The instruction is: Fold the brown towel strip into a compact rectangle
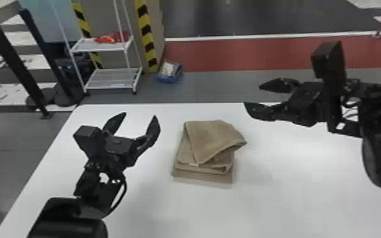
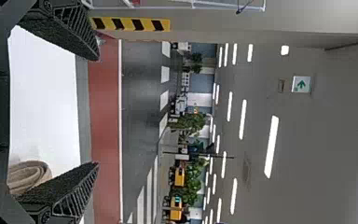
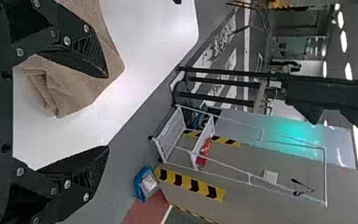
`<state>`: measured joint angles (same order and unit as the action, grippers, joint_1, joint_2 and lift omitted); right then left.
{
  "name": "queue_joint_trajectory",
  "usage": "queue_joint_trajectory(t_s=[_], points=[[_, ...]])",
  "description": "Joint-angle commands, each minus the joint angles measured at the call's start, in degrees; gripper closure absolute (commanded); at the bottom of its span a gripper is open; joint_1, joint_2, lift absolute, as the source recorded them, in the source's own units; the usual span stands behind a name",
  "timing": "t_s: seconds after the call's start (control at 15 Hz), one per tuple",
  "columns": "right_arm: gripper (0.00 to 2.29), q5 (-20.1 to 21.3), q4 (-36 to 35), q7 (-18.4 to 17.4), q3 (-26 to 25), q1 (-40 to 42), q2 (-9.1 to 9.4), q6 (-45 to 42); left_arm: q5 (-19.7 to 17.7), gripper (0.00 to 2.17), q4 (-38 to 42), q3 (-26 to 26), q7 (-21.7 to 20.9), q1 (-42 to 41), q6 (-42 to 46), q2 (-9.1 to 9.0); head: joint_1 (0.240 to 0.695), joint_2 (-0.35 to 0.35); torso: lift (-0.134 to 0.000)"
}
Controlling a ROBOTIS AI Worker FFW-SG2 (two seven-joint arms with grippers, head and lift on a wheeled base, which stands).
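Observation:
The brown towel (image 1: 213, 139) lies folded in a stack near the middle of the table, its top layer skewed with a corner sticking out to the right. My left gripper (image 1: 140, 122) is left of it above the table, open and holding nothing. My right gripper (image 1: 253, 98) is raised to the right of the towel, toward the far edge, also open. In the left wrist view, the towel (image 2: 30, 175) shows beside one finger of the left gripper (image 2: 98, 112). In the right wrist view, the towel (image 3: 74, 88) is partly hidden behind a finger of the right gripper (image 3: 108, 112).
The white table (image 1: 294, 183) extends around the towel on all sides. Beyond its far edge stand a white wheeled rack (image 1: 114, 79), a blue bin (image 1: 171, 74) on the floor and black posts (image 1: 15, 60) at the left.

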<state>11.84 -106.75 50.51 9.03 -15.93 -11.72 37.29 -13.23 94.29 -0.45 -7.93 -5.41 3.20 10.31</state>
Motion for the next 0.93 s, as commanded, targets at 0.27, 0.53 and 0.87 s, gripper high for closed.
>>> queue_joint_trajectory(t_s=[0.27,0.53,0.87], points=[[0.22,21.56,6.82,15.06,13.03,-5.87,2.32,-7.27,-1.1,0.09,-3.06,3.09,0.28,1.37,-0.18,0.06,0.658,0.217,-0.123],[0.34,27.36,6.56,16.73,20.15,-5.34,1.88,-6.21,-0.92,0.09,-3.06,2.91,0.28,1.54,-0.53,0.06,0.689,0.265,-0.123],[0.41,32.64,8.67,16.64,25.86,-5.34,1.97,-6.39,-0.75,0.09,-3.59,2.74,0.28,1.54,-1.23,-0.03,0.695,0.294,-0.123]])
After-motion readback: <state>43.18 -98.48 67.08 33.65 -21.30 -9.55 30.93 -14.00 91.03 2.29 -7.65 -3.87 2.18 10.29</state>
